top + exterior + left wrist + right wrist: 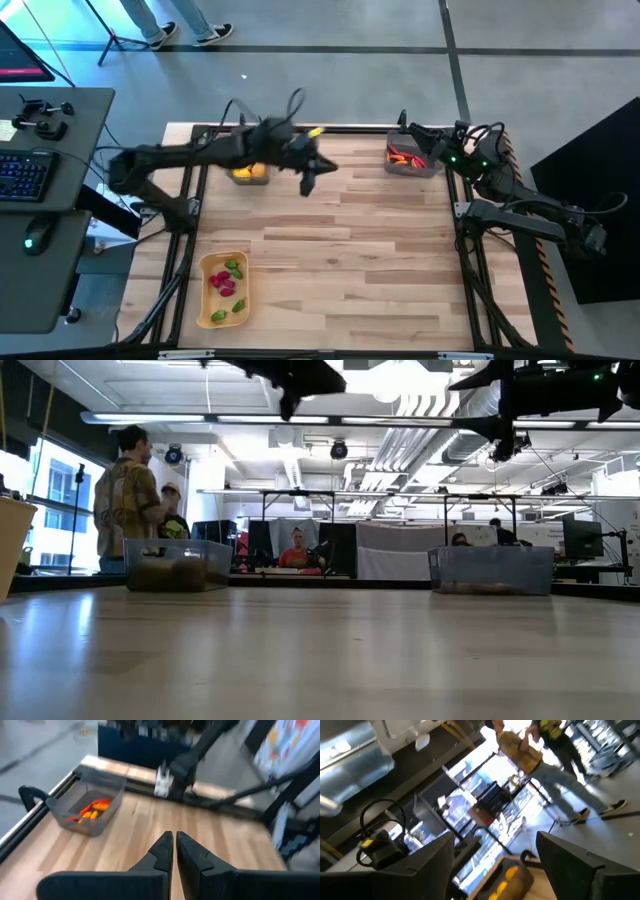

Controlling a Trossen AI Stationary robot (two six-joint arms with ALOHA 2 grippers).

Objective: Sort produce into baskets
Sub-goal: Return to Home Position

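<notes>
Sorting looks finished: all visible produce sits in baskets. Chillies (92, 809) are in the far-right bin (107, 781), yellow fruits (250, 172) in the far-left bin (175, 548), and green and magenta pieces (225, 285) in the near-left tray (212, 262). Left tool (174, 836) is empty over the far middle of the table (340, 250), fingers nearly touching. Right tool (496, 845) is spread wide, empty, by the far-right bin. Pieces are likely light, hard, slick; pinch the chillies mid-body.

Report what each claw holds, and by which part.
Nothing is held. The left claw is shut on nothing; the right claw is open and empty.
</notes>
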